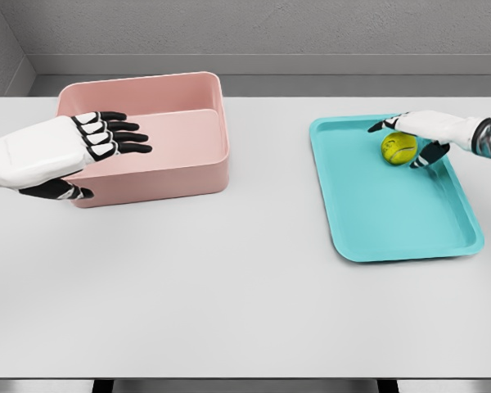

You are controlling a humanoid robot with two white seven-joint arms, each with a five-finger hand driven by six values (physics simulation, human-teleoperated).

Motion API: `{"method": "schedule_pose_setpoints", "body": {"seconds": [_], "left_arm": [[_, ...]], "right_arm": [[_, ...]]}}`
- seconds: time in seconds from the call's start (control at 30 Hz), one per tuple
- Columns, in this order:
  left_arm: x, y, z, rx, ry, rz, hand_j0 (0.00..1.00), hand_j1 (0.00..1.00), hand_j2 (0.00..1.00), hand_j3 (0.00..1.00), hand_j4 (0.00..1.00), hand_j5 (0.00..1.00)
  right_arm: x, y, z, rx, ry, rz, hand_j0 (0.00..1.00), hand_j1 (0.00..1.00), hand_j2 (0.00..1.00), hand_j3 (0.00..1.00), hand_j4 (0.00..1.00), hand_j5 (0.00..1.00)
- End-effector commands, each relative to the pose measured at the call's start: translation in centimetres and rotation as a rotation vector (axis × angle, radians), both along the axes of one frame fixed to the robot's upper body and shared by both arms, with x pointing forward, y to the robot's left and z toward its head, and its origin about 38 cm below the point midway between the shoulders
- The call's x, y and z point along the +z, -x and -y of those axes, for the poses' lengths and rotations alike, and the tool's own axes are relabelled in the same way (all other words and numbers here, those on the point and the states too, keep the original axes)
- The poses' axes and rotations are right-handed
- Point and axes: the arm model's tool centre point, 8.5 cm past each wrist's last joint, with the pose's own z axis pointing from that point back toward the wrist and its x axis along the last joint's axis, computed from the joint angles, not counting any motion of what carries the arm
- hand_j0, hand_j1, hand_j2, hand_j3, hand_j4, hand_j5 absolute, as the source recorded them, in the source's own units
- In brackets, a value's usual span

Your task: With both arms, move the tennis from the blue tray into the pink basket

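**Right robot hand at the ball, far corner of the tray**

Tennis ball [399, 148] lay in the far part of the blue tray [393, 229], close to its far rim, on the right side of the table [245, 311]. Right robot hand [417, 135] reached in from the right edge and sat directly over and around the ball: one dark finger stretched past it to the far-left, another curved down on the ball's right side. Fingers looked partly cupped about the ball; could not tell whether they actually gripped it or only touched. Ball appeared to rest on the tray floor, not lifted.

Left robot hand [86, 147] hovered over the near-left wall of the pink basket [188, 168], palm down, fingers straight and loose, holding nothing. Basket stood well apart from the tray, across the table to the left.

Ball is round, so no long axis and no facing to speak of; its seam showed toward the camera. Right hand by far the nearer. Judged: the grasp comes first, then a carry leftward.
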Motion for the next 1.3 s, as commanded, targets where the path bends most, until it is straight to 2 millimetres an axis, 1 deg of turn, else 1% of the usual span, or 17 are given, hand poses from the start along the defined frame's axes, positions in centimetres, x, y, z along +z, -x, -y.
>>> {"method": "schedule_pose_setpoints", "body": {"seconds": [0.0,0.13,0.2,0.37,0.4,0.47,0.6,0.63,0.73,0.83,0.87,0.97,1.03,1.1,1.13,1.2,1.27], "left_arm": [[0.1,0.0,-0.1,0.003,0.002,-0.003,1.00,1.00,1.00,1.00,1.00,1.00],[0.2,0.0,-0.3,0.006,-0.001,-0.001,1.00,1.00,1.00,1.00,1.00,1.00],[0.2,0.0,-0.3,0.006,-0.002,-0.001,1.00,1.00,1.00,1.00,1.00,1.00],[0.2,0.0,-0.3,0.006,-0.002,-0.001,1.00,1.00,1.00,1.00,1.00,1.00],[0.2,0.0,-0.3,0.006,-0.002,-0.001,1.00,1.00,1.00,1.00,1.00,1.00],[0.2,0.0,-0.3,0.006,-0.003,-0.001,1.00,1.00,1.00,1.00,1.00,1.00],[0.2,0.0,-0.3,0.006,-0.003,-0.001,1.00,1.00,1.00,1.00,1.00,1.00],[0.2,0.0,-0.3,0.006,-0.002,-0.001,1.00,1.00,1.00,1.00,1.00,1.00],[0.3,0.0,-0.3,0.007,-0.003,0.000,1.00,1.00,1.00,1.00,1.00,1.00],[0.2,0.0,-0.3,0.006,-0.002,-0.001,1.00,1.00,1.00,1.00,1.00,1.00],[0.2,0.0,-0.3,0.006,-0.001,-0.001,1.00,1.00,1.00,1.00,1.00,1.00],[0.2,0.0,-0.3,0.006,-0.002,-0.001,1.00,1.00,1.00,1.00,1.00,1.00],[0.2,0.0,-0.3,0.006,-0.002,-0.001,1.00,1.00,1.00,1.00,1.00,1.00],[0.2,0.0,-0.3,0.006,-0.002,-0.001,1.00,1.00,1.00,1.00,1.00,1.00],[0.2,0.0,-0.3,0.006,-0.003,-0.001,1.00,1.00,1.00,1.00,1.00,1.00],[0.2,0.0,-0.3,0.006,-0.003,-0.001,1.00,1.00,1.00,1.00,1.00,1.00],[0.2,0.0,-0.3,0.006,-0.002,-0.001,1.00,1.00,1.00,1.00,1.00,1.00]], "right_arm": [[-0.2,-0.1,0.0,-0.009,-0.006,-0.004,0.91,0.91,0.91,0.91,0.91,0.91],[-0.3,-0.3,-0.3,-0.008,-0.008,-0.006,0.90,0.90,0.90,0.90,0.90,0.90],[-0.5,-0.4,-0.9,0.006,0.006,-0.007,0.88,0.88,0.88,0.88,0.88,0.88],[-0.9,-0.3,-0.6,-0.005,0.012,-0.018,0.86,0.86,0.86,0.86,0.86,0.86],[-0.9,-0.3,-0.6,-0.004,0.014,-0.018,0.83,0.83,0.83,0.83,0.83,0.83],[-1.0,-0.3,-0.6,-0.006,0.014,-0.019,0.83,0.83,0.83,0.83,0.83,0.83],[-0.9,-0.3,-0.6,-0.004,0.014,-0.018,0.79,0.79,0.79,0.79,0.79,0.79],[-1.0,-0.3,-0.6,-0.004,0.018,-0.019,0.76,0.76,0.76,0.76,0.76,0.76],[-1.0,-0.3,-0.6,-0.002,0.025,-0.015,0.72,0.72,0.72,0.72,0.72,0.72],[-1.0,-0.3,-0.6,-0.002,0.025,-0.015,0.72,0.72,0.72,0.72,0.72,0.72],[-1.0,-0.3,-0.6,-0.002,0.025,-0.015,0.69,0.69,0.69,0.69,0.69,0.69],[-0.9,-0.4,-0.7,0.000,0.024,-0.012,0.67,0.67,0.67,0.67,0.67,0.67],[-0.9,-0.4,-0.9,0.004,0.023,-0.010,0.65,0.65,0.65,0.65,0.65,0.65],[-0.8,-0.5,-1.0,0.006,0.019,-0.007,0.64,0.64,0.64,0.64,0.64,0.64],[-0.8,-0.5,-1.1,0.007,0.019,-0.006,0.61,0.61,0.61,0.61,0.61,0.61],[-0.7,-0.5,-1.1,0.006,0.018,-0.005,0.60,0.60,0.60,0.60,0.60,0.60],[-0.1,-0.6,-1.7,0.027,0.015,0.013,0.57,0.57,0.57,0.57,0.57,0.57]]}}
